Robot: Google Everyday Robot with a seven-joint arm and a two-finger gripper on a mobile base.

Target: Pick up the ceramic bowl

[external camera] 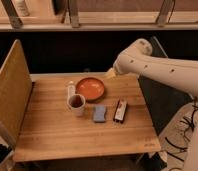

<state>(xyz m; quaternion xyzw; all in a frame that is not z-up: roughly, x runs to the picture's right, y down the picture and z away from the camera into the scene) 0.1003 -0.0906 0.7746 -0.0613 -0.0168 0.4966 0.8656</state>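
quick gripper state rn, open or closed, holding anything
gripper: cannot be told; it is by the back edge of the table, beside the ceramic bowl, apart from it.

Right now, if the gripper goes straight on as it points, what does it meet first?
Probably the ceramic bowl: the gripper hangs just behind its rim and points down toward it. Depth is unclear.

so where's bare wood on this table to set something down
Bare: the wide front strip of the table before the mug, blue pad and dark packet, and the left side between wooden panel and mug. Crowded: centre-back, where bottle, mug and ceramic bowl cluster. The gripper hangs at the back edge, right of the bowl.
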